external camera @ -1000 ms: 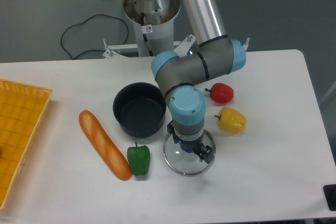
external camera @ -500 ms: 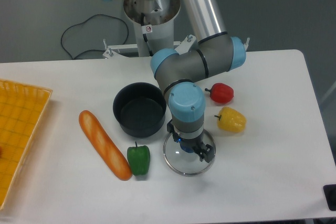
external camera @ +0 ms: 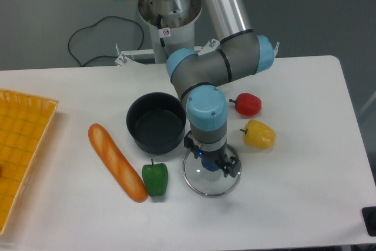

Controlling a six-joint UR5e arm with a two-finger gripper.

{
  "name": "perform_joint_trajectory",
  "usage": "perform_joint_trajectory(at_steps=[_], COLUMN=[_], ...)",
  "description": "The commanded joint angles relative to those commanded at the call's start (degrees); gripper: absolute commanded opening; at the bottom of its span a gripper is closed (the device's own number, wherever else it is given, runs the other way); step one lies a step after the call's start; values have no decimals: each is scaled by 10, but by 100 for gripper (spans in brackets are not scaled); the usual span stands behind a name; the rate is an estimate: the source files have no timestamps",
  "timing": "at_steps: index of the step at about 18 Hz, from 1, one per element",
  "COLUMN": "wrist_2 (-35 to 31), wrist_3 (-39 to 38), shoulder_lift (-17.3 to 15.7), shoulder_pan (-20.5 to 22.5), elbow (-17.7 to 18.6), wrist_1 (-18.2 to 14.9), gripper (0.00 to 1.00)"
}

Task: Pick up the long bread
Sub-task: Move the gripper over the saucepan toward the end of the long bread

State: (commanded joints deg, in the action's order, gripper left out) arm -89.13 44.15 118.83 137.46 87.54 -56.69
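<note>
**A:** Camera view from above the near edge — how much room is there on the table [external camera: 305, 204]?

**B:** The white top runs wide. Its right edge slants from the far right corner toward the near right, and a dark object [external camera: 370, 220] sits at that near right corner. The stretch of table along the near edge is bare white, and so is the right side past the yellow pepper [external camera: 259, 134]. On the left, an orange-yellow tray [external camera: 20, 145] overlaps the table's left edge.

**A:** And the long bread?

**B:** The long bread [external camera: 116, 161] lies flat on the table, left of centre, between the tray and the black pot [external camera: 156, 123]. Its long axis runs diagonally: one rounded end points far-left, the other near-right. The near-right end lies just beside the green pepper [external camera: 155, 178], perhaps touching it. The middle passes near the pot's left side but stays apart from it.

**A:** Where is the gripper?

**B:** The gripper [external camera: 212, 165] hangs downward over a round clear lid [external camera: 211, 176], to the right of the green pepper and well apart from the bread. Its dark fingers show below the blue wrist, and they are apart.

**A:** Anything else near it?

**B:** A red pepper [external camera: 247, 104] lies farther back, right of the arm, just beyond the yellow one.
</note>
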Motion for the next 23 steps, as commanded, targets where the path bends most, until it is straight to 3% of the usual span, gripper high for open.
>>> perform_joint_trajectory(at_steps=[12, 19, 23], wrist_2=[-6, -4, -3], wrist_3=[-227, -316, -363], shoulder_lift=[-24, -53, -59], shoulder_pan=[-59, -118, -147], elbow=[30, 106, 107], wrist_1=[-5, -10, -12], gripper=[100, 100, 100])
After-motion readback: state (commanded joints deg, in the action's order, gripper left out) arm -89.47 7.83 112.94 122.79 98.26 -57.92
